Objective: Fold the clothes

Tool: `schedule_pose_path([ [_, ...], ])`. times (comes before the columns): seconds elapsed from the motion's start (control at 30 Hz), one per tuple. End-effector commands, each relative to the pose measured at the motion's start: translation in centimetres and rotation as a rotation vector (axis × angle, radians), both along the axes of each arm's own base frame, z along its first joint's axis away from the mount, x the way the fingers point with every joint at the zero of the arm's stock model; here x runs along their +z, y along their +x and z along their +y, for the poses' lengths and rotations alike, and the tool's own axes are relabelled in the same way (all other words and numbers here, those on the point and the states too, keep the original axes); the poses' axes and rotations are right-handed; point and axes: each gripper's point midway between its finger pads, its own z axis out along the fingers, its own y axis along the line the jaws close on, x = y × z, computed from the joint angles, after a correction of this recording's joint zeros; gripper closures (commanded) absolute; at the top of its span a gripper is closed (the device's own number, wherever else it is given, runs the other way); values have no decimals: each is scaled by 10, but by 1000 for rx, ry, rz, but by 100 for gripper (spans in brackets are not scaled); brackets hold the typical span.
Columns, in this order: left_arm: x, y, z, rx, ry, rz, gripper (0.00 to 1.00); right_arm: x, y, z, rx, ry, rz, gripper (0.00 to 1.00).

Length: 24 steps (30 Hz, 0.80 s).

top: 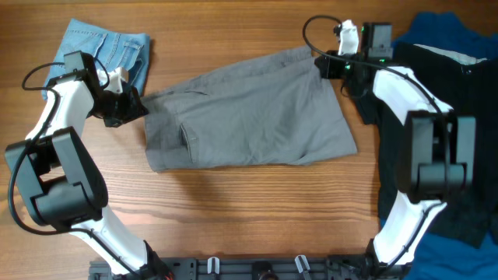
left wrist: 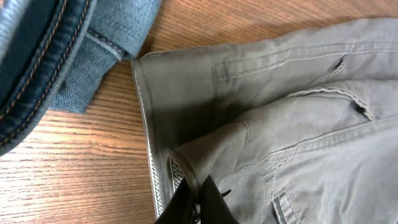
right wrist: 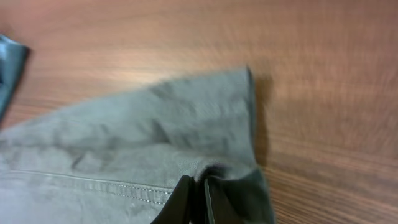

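The grey shorts lie folded across the middle of the wooden table, waistband at the left, leg hem at the right. My left gripper is shut on a pinch of cloth at the waistband corner, seen close in the left wrist view with the grey shorts spreading to the right. My right gripper is shut on the far right hem corner; in the right wrist view its fingers pinch a fold of the grey shorts.
Light-blue denim shorts lie at the far left, touching the left arm, and show in the left wrist view. Black and royal-blue garments are piled at the right under the right arm.
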Motion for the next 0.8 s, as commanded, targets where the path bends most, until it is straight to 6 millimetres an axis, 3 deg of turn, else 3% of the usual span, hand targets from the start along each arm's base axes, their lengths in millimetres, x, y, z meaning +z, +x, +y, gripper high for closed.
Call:
schedule_pose_path([
  [0.0, 21, 10, 8, 60, 36, -60, 96, 48, 7, 0, 3, 29, -108, 96],
  [0.1, 23, 16, 16, 112, 32, -77, 96, 52, 12, 1, -16, 48, -121, 96],
  [0.3, 28, 30, 22, 153, 39, -126, 96, 79, 34, 2, -22, 60, -276, 96],
  [0.43, 27, 31, 24, 164, 54, -125, 96, 72, 41, 0, -64, 86, -260, 95],
  [0.47, 27, 31, 25, 164, 54, -126, 91, 67, 41, 0, -64, 85, -251, 90],
  [0.5, 27, 31, 25, 164, 54, -128, 76, 63, 41, 0, -66, 87, -241, 69],
  [0.57, 27, 31, 25, 164, 54, -128, 47, 56, 40, -1, -72, 81, -222, 18],
  [0.6, 27, 31, 24, 164, 54, -124, 42, 52, 38, -4, -65, 66, -213, 12],
  [0.7, 24, 22, 22, 141, 53, -95, 39, 35, 25, -20, -82, 43, -117, 11],
  [0.73, 22, 17, 20, 136, 48, -73, 39, 25, 13, -31, -89, 27, -48, 12],
  [0.77, 27, 8, 2, 43, -28, -71, 41, 11, -14, -49, -105, 10, 82, 17],
])
